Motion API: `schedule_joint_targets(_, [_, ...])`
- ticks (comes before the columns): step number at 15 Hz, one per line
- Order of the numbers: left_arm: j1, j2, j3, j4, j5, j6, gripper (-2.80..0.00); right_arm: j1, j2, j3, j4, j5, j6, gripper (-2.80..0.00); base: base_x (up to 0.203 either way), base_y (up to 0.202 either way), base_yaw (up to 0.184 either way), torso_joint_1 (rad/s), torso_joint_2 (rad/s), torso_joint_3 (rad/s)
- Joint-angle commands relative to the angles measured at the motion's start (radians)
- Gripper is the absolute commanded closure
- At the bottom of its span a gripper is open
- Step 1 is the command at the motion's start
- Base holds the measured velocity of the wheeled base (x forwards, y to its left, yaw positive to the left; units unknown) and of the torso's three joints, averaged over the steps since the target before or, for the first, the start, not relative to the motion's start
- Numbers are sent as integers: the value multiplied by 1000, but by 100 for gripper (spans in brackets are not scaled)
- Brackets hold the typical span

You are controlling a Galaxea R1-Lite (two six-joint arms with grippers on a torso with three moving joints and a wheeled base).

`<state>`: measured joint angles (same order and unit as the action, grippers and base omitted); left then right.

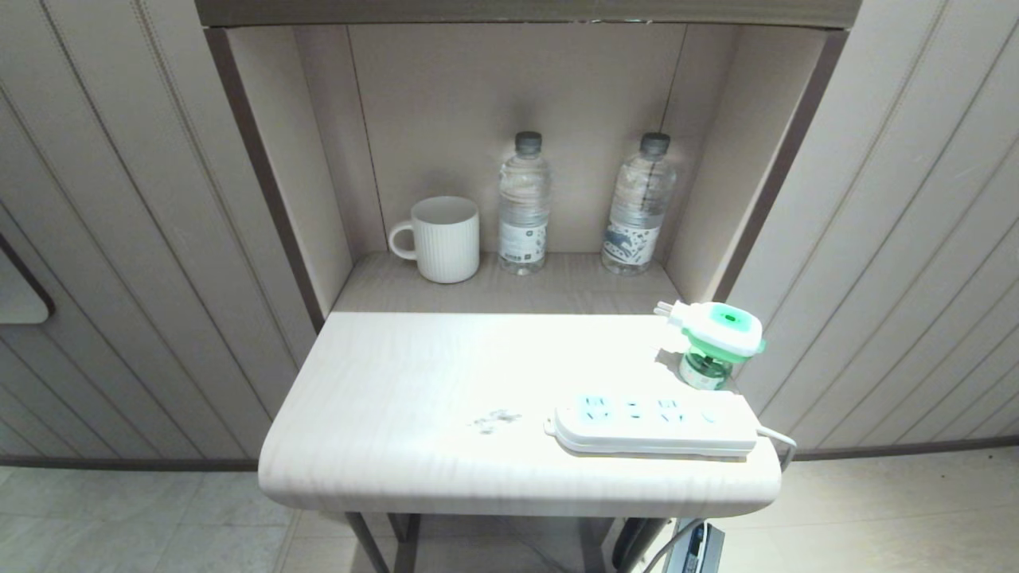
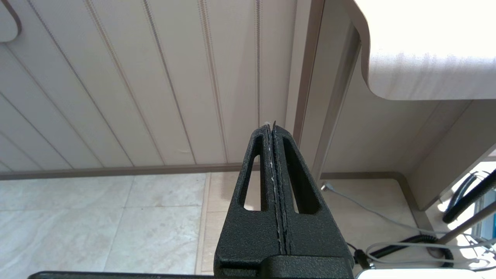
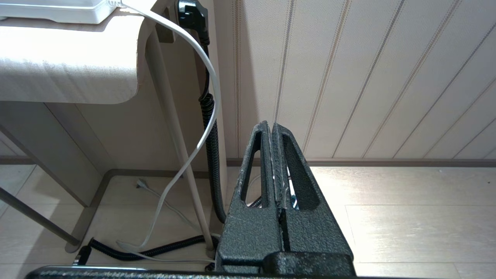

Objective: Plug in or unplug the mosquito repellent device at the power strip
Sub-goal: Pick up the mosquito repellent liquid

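Note:
The mosquito repellent device (image 1: 715, 342), white and green with a small green bottle beneath, stands upright on the shelf's right side, unplugged, prongs pointing left. Just in front of it the white power strip (image 1: 654, 423) lies flat, and an end of the power strip (image 3: 58, 11) shows in the right wrist view. Neither arm appears in the head view. My left gripper (image 2: 270, 126) hangs shut and empty below the shelf's left corner. Low by the shelf's right leg, my right gripper (image 3: 270, 124) is shut with nothing in it.
A white mug (image 1: 442, 238) and two water bottles (image 1: 523, 203) (image 1: 638, 204) stand in the alcove at the back. The strip's white cord (image 3: 201, 116) and a black corrugated hose (image 3: 211, 155) hang down beside the shelf's leg (image 3: 178, 147). Panelled walls flank the shelf (image 1: 398, 398).

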<state>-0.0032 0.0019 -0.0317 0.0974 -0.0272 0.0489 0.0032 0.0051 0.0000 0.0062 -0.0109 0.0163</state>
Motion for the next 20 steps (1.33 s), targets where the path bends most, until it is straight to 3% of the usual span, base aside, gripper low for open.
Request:
schedule_joint_targets(1, [0,0,-1,1,0,0,0,1,-1,0,0,0,1,0,0,0,0,0,0,0])
schedule_joint_targets(8, [-1,0,-1,1,0,0,0,3,2,-47,15,9,-28,0,0,0,0,0,0,0])
schedule_joint_targets(13, [0,0,-1,1,0,0,0,7,224,-413,184,140,-22,0,0,0,0,0,0,0])
schedule_joint_targets(20, [0,0,0,1,0,0,0,167,843,-830,216,175,36,0,0,0,0,0,0,0])
